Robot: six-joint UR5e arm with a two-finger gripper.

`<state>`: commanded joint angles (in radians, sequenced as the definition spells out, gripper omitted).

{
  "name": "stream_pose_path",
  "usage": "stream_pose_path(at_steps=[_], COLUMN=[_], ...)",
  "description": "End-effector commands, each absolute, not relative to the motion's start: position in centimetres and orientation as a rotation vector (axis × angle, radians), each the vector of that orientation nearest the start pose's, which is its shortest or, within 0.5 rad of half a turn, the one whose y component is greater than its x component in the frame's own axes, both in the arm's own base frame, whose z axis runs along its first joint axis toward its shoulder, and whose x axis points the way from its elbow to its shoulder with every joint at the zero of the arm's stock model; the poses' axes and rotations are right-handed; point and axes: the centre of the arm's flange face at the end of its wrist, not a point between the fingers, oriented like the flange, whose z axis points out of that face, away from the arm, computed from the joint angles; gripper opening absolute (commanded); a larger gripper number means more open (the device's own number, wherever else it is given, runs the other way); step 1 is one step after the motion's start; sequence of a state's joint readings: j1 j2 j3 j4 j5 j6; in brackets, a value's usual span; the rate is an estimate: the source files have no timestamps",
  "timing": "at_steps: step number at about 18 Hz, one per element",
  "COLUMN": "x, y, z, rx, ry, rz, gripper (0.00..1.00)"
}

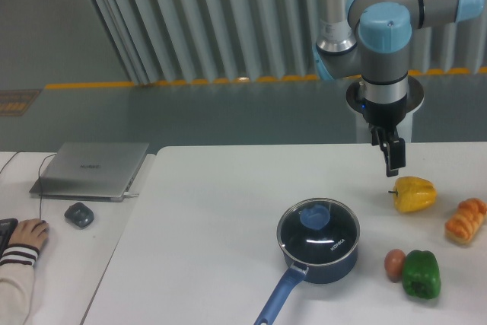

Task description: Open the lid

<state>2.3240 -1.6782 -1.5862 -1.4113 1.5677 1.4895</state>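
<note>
The lid is a round dark glass disc with a metal rim, a blue knob and small white lettering. It sits closed on a dark blue saucepan whose long handle points toward the front left. My gripper hangs in the air behind and to the right of the pot, above the table and just behind a yellow pepper. It holds nothing. Its dark fingers overlap from this angle, so I cannot tell whether there is a gap between them.
A yellow pepper, a bread roll, a brown egg-like item and a green pepper lie right of the pot. On the left table are a closed laptop, a mouse and a person's hand.
</note>
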Motion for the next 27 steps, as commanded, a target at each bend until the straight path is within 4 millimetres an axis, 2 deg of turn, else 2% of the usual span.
stream_pose_path(at_steps=[12,18,23,27], x=[-27.5,-27.5,-26.9,-27.4], y=[48.3,48.1,48.5,48.4], z=[44.5,43.9,43.2,43.5], rx=[-2.906,-2.912,-2.859,-2.828], ry=[1.111,1.103,1.033,0.997], rz=[0.07,0.054,-0.019,0.008], gripper=[1.0,1.0,1.0,1.0])
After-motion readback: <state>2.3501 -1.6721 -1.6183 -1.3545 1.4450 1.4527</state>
